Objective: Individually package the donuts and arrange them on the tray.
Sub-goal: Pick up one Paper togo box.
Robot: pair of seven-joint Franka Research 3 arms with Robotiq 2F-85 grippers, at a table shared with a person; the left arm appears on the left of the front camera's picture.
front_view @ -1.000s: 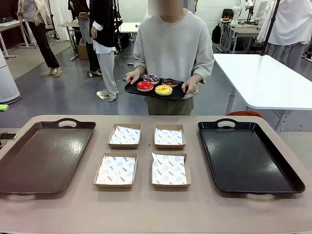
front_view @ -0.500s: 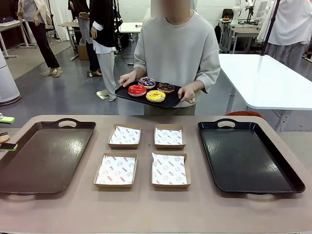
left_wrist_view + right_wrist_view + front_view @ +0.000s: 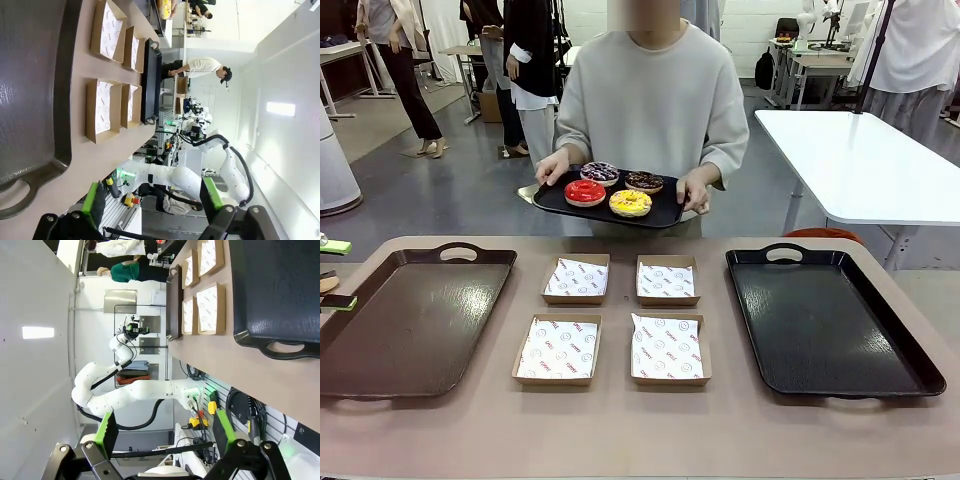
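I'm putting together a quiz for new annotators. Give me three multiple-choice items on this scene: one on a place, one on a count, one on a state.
1. Where are the donuts?
A. on the floor
B. on the small black tray that the person holds
C. on a chair

2. How many paper-lined boxes stand on the table?
A. two
B. four
C. six

3. What state is the left gripper in?
A. open and empty
B. shut on a donut
C. shut on a box

Key:
1 B: all four sit on the held tray.
2 B: the boxes form two rows of two.
3 A: its jaws stand apart with nothing between them.
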